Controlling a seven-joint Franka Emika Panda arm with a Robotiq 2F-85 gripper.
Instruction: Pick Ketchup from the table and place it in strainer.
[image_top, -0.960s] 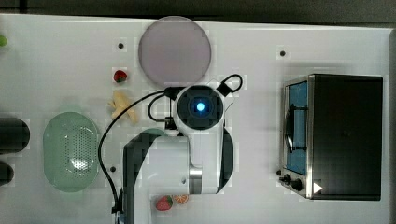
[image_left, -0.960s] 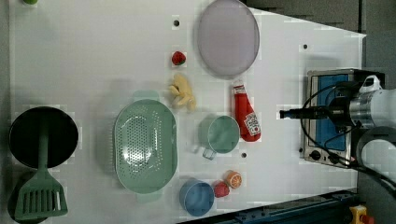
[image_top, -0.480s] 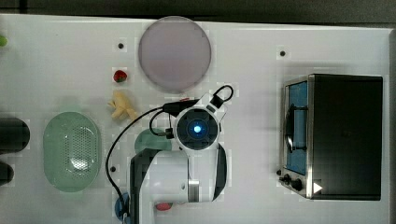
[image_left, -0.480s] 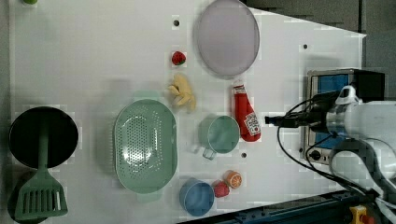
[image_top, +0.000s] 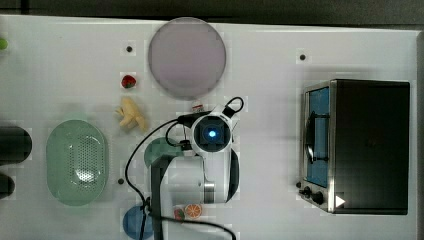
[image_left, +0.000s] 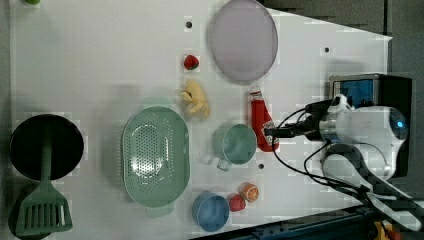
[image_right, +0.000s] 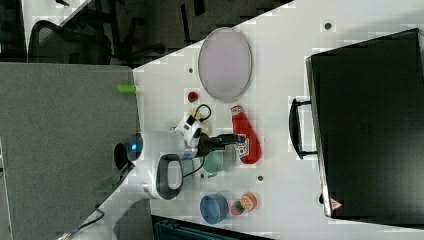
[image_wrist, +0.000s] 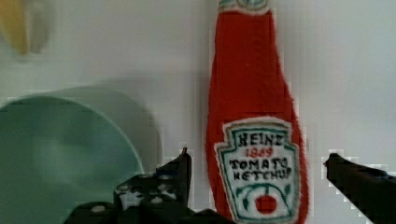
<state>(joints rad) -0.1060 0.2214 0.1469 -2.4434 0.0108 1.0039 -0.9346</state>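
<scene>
The Ketchup (image_left: 262, 125) is a red bottle with a white cap and label, lying flat on the white table between the green cup (image_left: 235, 144) and the toaster oven. My gripper (image_wrist: 259, 159) is open. In the wrist view its two black fingers (image_wrist: 177, 175) stand either side of the Ketchup's (image_wrist: 254, 130) label end, apart from it. In the left view the gripper (image_left: 272, 132) reaches over the bottle's base. The arm covers most of the bottle in the top view, where its cap (image_top: 197, 106) peeks out. The strainer (image_left: 156, 150), a pale green perforated oval, sits at the top view's left (image_top: 77, 162).
The green cup (image_wrist: 60, 154) stands close beside the Ketchup. A purple plate (image_top: 187, 57), strawberry (image_top: 128, 81) and banana (image_top: 131, 115) lie beyond. The toaster oven (image_top: 360, 145) is at the top view's right. A blue bowl (image_left: 211, 211), orange slice (image_left: 248, 191) and black pan (image_left: 45, 147) sit nearby.
The arm has descended toward the Ketchup, downward in the top view and leftward in the left view. Its gripper stayed open. The objects have not moved.
</scene>
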